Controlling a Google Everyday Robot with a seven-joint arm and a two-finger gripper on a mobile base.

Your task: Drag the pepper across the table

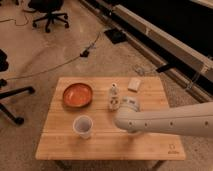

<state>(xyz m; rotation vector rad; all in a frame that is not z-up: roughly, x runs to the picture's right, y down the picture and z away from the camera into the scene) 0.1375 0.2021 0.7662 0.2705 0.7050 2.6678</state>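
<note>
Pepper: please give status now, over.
Pincer low over table centre, beside white shaker. Pepper visible, just left of the hand. Orange bowl and white cup stand to the left.

Floor (45, 55): speckled tan carpet under warm, dim light. Far left: black office chair (47, 12) on a star base with castors. Left edge: part of a second chair base (11, 97). A thin cable (60, 64) runs across the floor from the left towards a flat black box (116, 35) at the far centre. Right side: a long pale rail (165, 39) runs diagonally from far to near, with darkness behind it. The light plank worktop (60, 142) stands in the near centre. The hand (128, 106) is above its middle.
</note>
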